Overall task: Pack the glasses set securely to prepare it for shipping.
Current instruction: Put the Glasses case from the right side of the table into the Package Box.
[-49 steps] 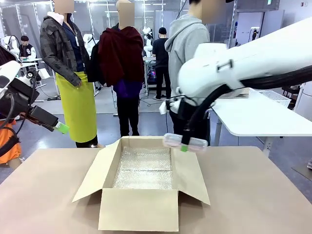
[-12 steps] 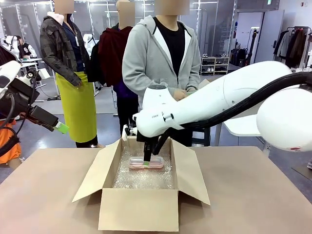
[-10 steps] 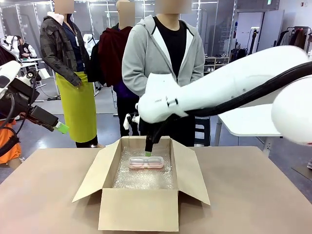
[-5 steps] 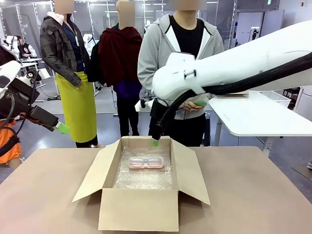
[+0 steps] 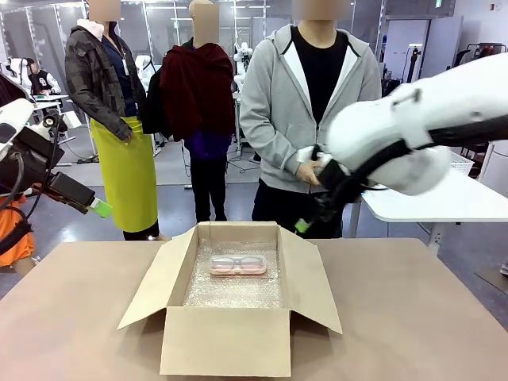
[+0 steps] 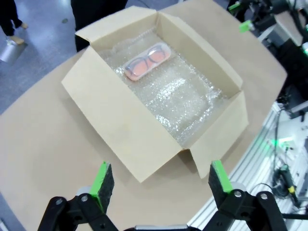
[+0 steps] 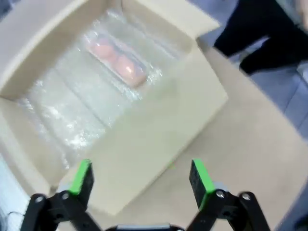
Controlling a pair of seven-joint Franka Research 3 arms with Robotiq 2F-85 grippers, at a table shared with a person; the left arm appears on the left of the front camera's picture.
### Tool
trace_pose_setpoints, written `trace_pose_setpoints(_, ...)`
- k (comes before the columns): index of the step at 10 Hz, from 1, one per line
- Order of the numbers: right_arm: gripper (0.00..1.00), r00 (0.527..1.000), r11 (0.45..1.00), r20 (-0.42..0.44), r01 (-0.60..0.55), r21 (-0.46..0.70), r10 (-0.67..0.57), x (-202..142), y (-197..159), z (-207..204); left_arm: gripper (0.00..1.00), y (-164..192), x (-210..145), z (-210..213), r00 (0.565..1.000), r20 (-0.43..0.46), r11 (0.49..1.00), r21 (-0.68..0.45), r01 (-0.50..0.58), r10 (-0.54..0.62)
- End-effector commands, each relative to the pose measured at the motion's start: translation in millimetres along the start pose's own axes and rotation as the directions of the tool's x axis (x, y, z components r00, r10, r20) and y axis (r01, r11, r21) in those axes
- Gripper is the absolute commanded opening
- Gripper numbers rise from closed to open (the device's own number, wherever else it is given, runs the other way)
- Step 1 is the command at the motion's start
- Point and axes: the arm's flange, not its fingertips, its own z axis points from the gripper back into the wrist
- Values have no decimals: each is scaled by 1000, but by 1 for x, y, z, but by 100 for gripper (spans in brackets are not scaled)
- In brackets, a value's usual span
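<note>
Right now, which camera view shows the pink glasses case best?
The left wrist view: it looks down, in focus, on the pink glasses case lying on the bubble wrap in the cardboard box, frames visible through the top. The front view sees the case low and foreshortened; the right wrist view shows the case blurred.

grey floor [image 5: 79,230], a white table [image 5: 468,202] at right, glass partitions [image 5: 157,32] behind.

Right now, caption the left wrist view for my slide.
Open left end effector overlooking a bubble-lined box holding the pink glasses case.
</note>
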Motion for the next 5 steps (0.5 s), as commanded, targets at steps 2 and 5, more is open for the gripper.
trace_pose_setpoints(2, 100, 971, 965, 14, 239, -112, -239, -61, 0, 60, 100, 1, 0, 1, 1000, 17, 1000, -16, 2, -2)
trace_pose_setpoints(5, 100, 910, 898, 0, 410, -158, -415, -99, -17, 106, 100, 1, 0, 1, 1000, 17, 1000, -16, 2, -2)
